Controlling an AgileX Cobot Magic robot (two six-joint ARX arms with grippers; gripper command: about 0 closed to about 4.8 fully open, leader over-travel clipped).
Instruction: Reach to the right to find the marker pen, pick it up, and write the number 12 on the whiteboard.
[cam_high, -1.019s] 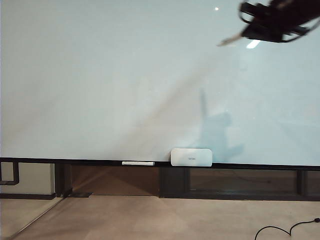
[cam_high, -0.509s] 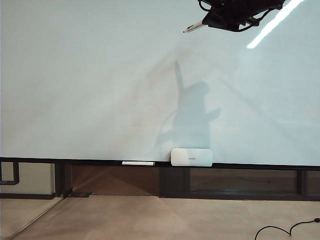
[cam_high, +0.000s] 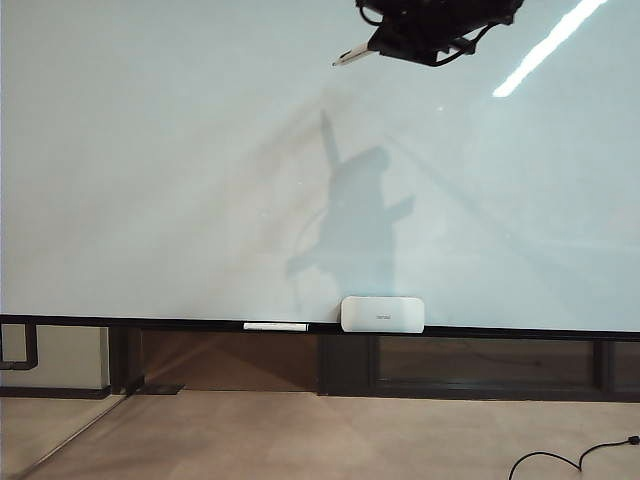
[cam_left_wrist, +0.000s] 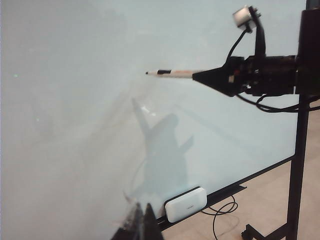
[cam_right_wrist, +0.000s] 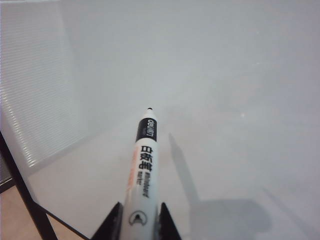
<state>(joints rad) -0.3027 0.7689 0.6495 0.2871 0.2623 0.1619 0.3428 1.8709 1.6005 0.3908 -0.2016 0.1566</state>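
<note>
My right gripper (cam_right_wrist: 136, 221), clamped on the marker pen (cam_right_wrist: 142, 170), has swung leftward along the top of the blank whiteboard (cam_high: 180, 180), tip near it, ready for the 12, while my left gripper (cam_left_wrist: 142, 222), jaws together, waits facing the board.

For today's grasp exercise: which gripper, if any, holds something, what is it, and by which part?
The right gripper holds the marker pen by its rear end, tip pointing at the whiteboard. The left gripper holds nothing visible.

Glossy whiteboard (cam_high: 160, 160), smooth plastic marker pen (cam_right_wrist: 142, 175)
</note>
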